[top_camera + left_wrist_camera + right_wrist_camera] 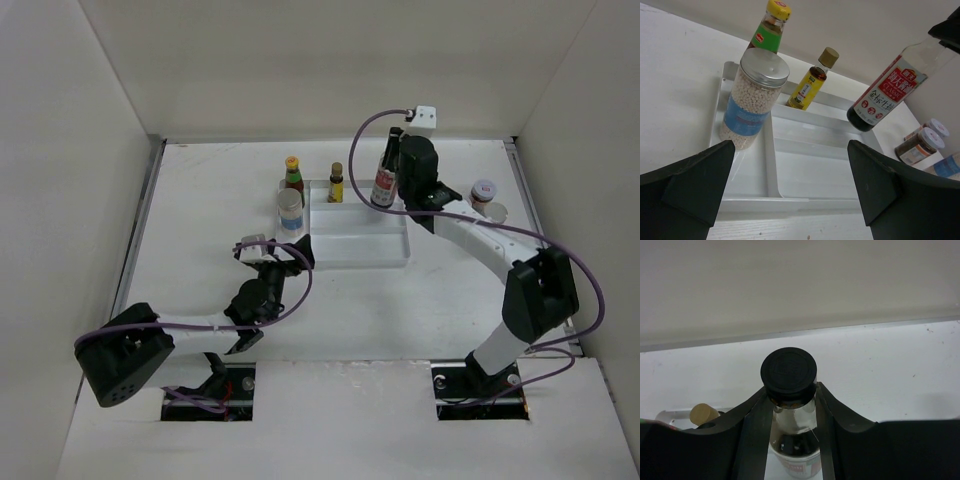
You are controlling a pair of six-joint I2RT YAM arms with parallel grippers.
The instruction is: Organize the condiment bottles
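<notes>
Over tray (365, 248) back corner, right gripper (790, 407) squeezes neck of tall black-capped bottle (788, 371), maybe lifted; left gripper (790, 187) wide open, holding nothing

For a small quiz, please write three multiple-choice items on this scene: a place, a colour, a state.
1. The round silver-lidded shaker of white beads stands: A) in the flat white divided tray B) outside it C) in a gripper.
2. The cap of the tall clear dark-sauce bottle is: A) yellow B) black C) red.
3. The right gripper is: A) open B) shut on the tall bottle C) unseen.
Key: 1A, it stands in the left compartment; 2B, the right wrist view shows it; 3B, jaws clamp the neck.
</notes>
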